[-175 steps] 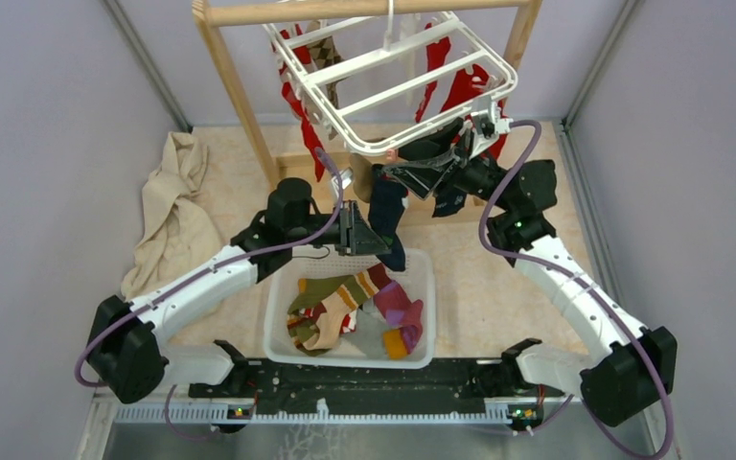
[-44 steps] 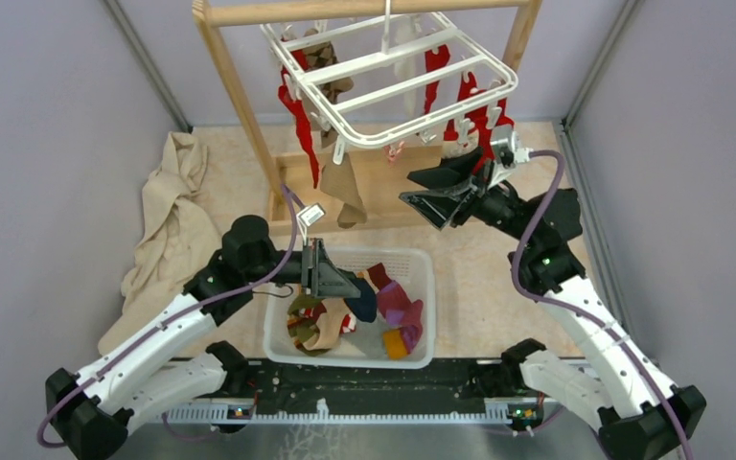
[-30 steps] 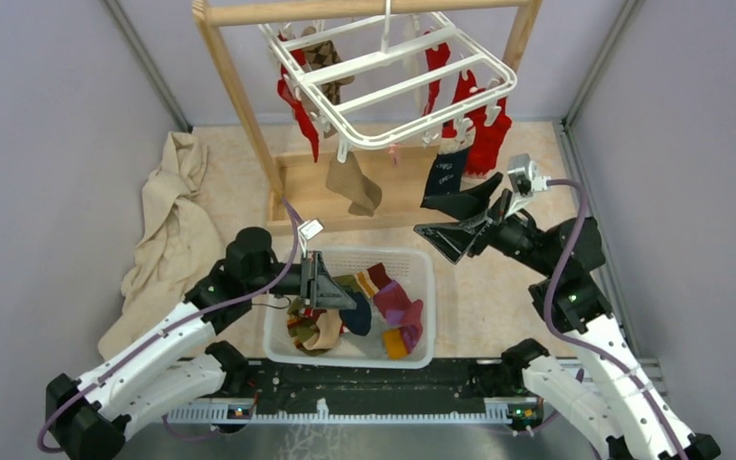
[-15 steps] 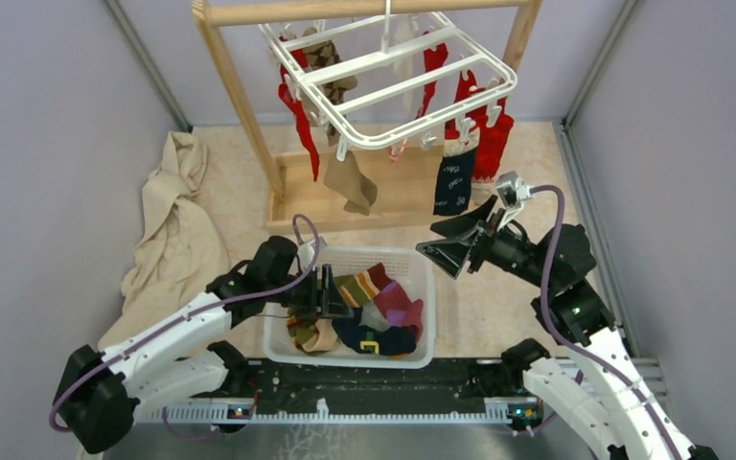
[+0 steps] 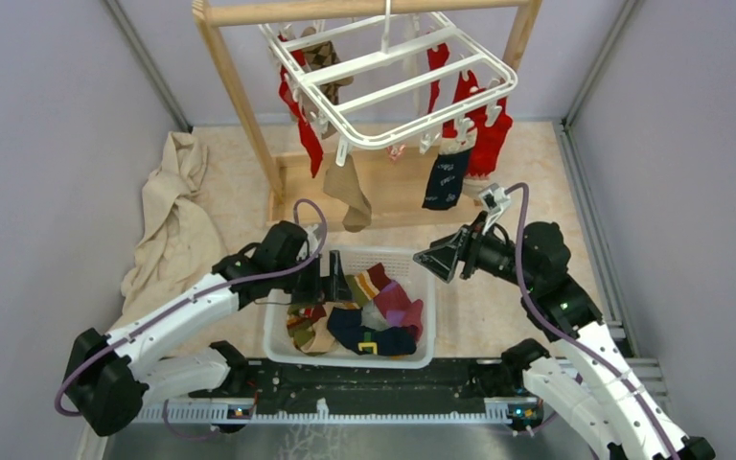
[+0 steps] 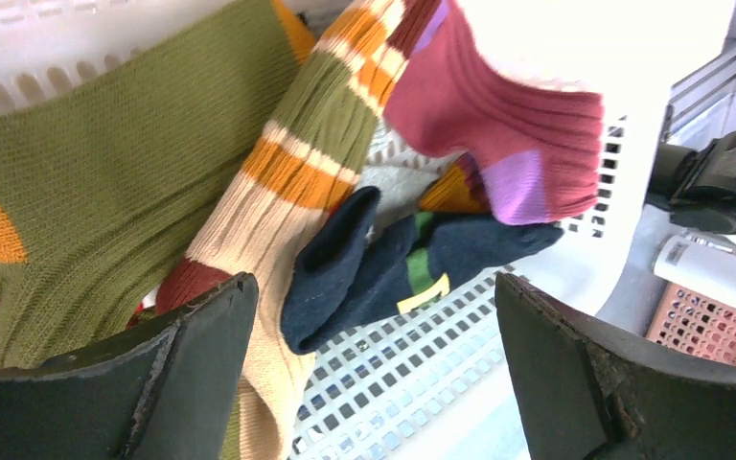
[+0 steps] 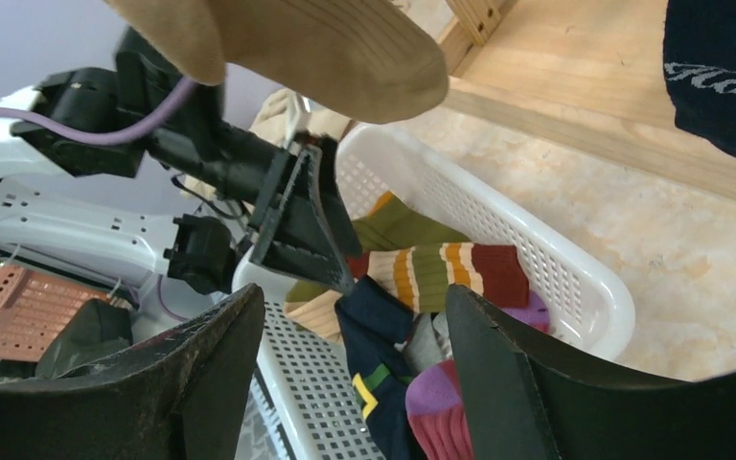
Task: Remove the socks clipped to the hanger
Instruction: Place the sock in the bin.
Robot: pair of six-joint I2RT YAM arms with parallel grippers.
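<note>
The white hanger (image 5: 380, 144) hangs from a wooden frame with socks still clipped to it: red ones (image 5: 484, 120), a tan one (image 5: 348, 196), a navy one (image 5: 444, 177) and an argyle brown one (image 5: 324, 57). My left gripper (image 5: 337, 286) is over the white basket (image 5: 278, 340), open and holding nothing. In the left wrist view the left gripper (image 6: 374, 297) stands wide above a dark navy sock (image 6: 345, 273) lying loose in the basket (image 6: 422, 374). My right gripper (image 5: 438, 261) hovers open and empty by the basket's far right corner, below the hanger. The right wrist view shows the right gripper (image 7: 353, 302), the tan sock (image 7: 316, 43) and the basket (image 7: 498, 220).
The wooden frame's post (image 5: 240, 96) and base board (image 5: 383, 206) stand behind the basket. A beige cloth (image 5: 172, 220) lies crumpled on the floor at the left. Several striped and coloured socks (image 5: 383, 297) fill the basket. Grey walls close in both sides.
My left gripper opened over the basket and the dark navy sock it carried now lies inside. The right arm swung down, away from the hanger towards the basket.
</note>
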